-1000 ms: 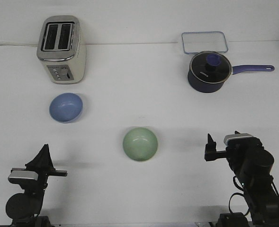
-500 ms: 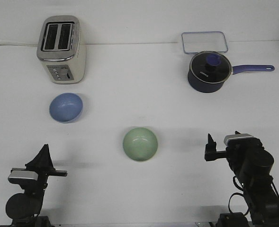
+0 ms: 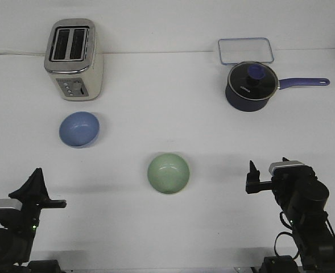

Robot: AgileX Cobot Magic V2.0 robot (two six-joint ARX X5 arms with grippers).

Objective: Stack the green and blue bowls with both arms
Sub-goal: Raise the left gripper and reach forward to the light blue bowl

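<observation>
The green bowl [image 3: 168,173] sits upright near the middle of the white tabletop [image 3: 167,114], with the blue bowl [image 3: 79,128] well apart, toward the toaster [image 3: 74,59]. Both bowls are untouched. The left hand [image 3: 33,190] is held high near the front edge, on the blue bowl's side; the right hand [image 3: 267,173] hovers beside the green bowl, apart from it. The left hand's fingers are closed; the right hand's are spread.

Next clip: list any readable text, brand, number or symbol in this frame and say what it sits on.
Saucepan: a short white brand mark on its glass lid, too small and blurred to read.
Toaster: small control buttons on the front, any markings too small to read.
Green bowl, blue bowl, clear container: no text visible.
Nothing in this frame can be read with confidence.
</observation>
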